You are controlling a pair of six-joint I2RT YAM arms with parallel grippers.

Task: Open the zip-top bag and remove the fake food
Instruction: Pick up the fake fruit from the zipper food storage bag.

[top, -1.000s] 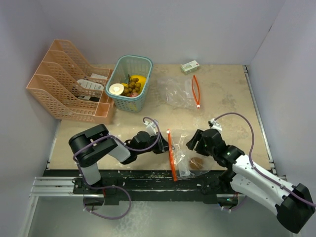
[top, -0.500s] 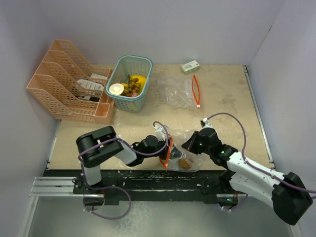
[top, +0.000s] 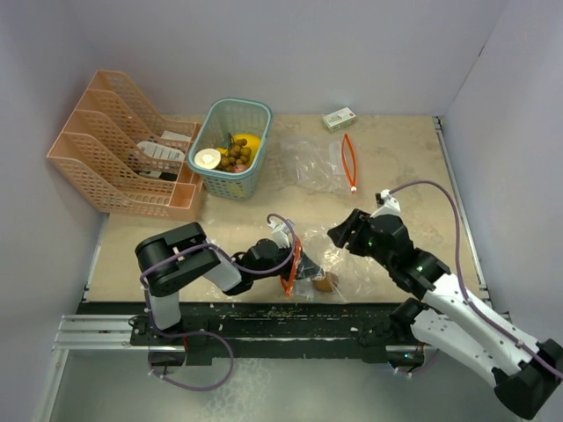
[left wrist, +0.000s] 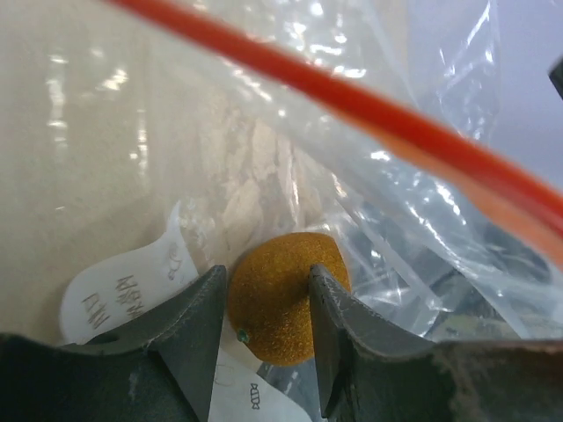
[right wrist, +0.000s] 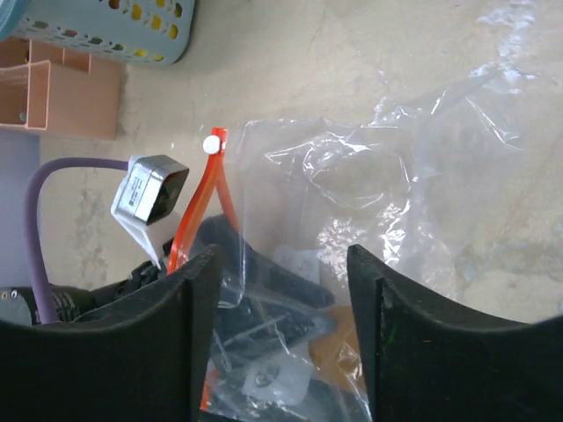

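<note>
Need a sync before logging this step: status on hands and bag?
Left hand inside the zip-top bag, fingers straddling brown fake food. Right hand open above bag, empty. Bag film drapes over the piece.

A lab test cell: plain white walls (top: 308, 44) enclosing a table (top: 396, 167).

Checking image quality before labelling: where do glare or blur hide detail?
Left wrist view: glare streaks on the zip-top bag, its red zip blurred, the round brown piece sharp. Right wrist view: crinkle highlights, contents murky. Top view: even light, little glare.
</note>
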